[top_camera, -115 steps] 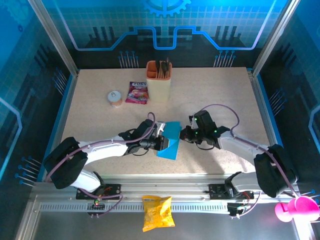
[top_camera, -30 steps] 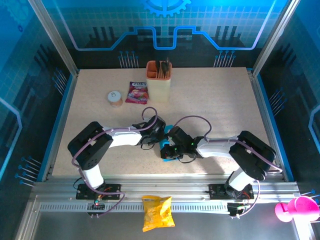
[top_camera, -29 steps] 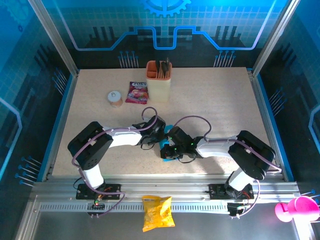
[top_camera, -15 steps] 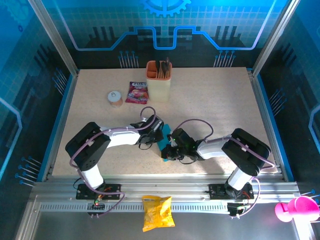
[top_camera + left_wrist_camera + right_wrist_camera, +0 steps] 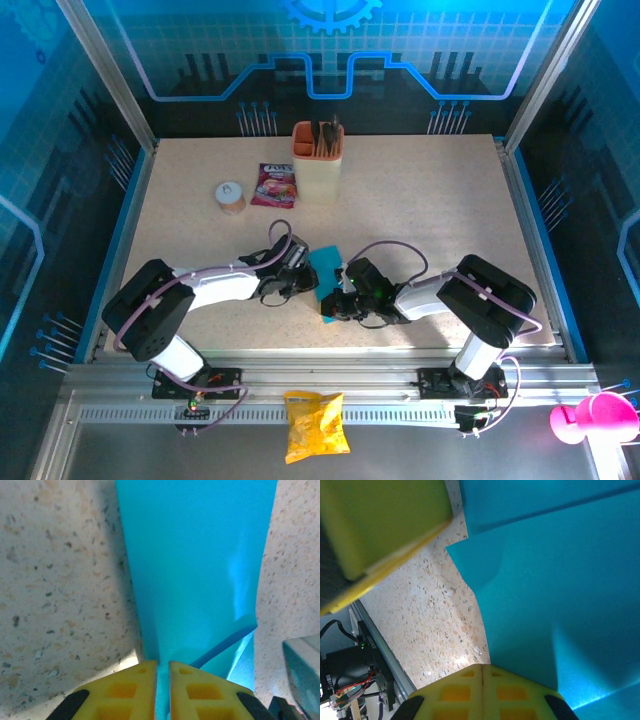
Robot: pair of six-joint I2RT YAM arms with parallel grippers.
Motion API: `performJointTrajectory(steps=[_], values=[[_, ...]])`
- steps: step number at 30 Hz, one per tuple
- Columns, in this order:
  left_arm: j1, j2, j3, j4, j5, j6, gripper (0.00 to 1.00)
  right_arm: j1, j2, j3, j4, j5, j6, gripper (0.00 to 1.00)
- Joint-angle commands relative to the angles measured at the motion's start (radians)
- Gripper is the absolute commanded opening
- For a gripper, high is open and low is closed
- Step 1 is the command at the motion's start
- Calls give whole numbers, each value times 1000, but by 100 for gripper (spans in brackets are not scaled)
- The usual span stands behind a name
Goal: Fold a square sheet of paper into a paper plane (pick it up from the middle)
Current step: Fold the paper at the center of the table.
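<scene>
Front frame: a yellow snack bag (image 5: 316, 425) is seen lying on the metal rails, in front of the near edge of the table (image 5: 430, 210).
Left gripper: the left gripper (image 5: 162, 669) is brought low over the table near its middle, reaching in from the left side. Its yellow fingers (image 5: 200, 690) are nearly pressed together, and blue paper is seen through the narrow slit between them, not yet pinched.
Right gripper: the right gripper (image 5: 482, 670) is placed just beside the left one, coming from the right. Its fingers are pressed fully together, and the paper edge is touched by the tips. Whether paper is caught between them cannot be told.
Task's thing: the square sheet of paper (image 5: 325, 266) is found on the table between the two grippers, folded into a narrow shape with overlapping layers.
Far side: a small round jar (image 5: 231, 197), a pink-purple packet (image 5: 273, 186) and a beige cup (image 5: 318, 172) are set in a row, well apart from the paper.
</scene>
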Motion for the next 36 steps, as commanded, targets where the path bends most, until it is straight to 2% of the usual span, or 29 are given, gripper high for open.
performJointTrajectory(steps=[1, 7, 16, 25, 36], values=[[1, 18, -21, 80, 49, -17, 14, -2, 42, -55, -133, 37, 8, 0], [4, 64, -9, 140, 64, -19, 13, -2, 49, -60, -127, 37, 13, 0], [36, 161, 8, 137, 39, -48, 7, -2, 54, -82, -142, 45, 38, 0], [78, 205, 110, -23, -19, -37, 7, -5, 93, -96, -186, 40, 82, 0], [123, 285, 285, -122, -31, 32, 7, -9, 141, -128, -178, 37, 110, 0]])
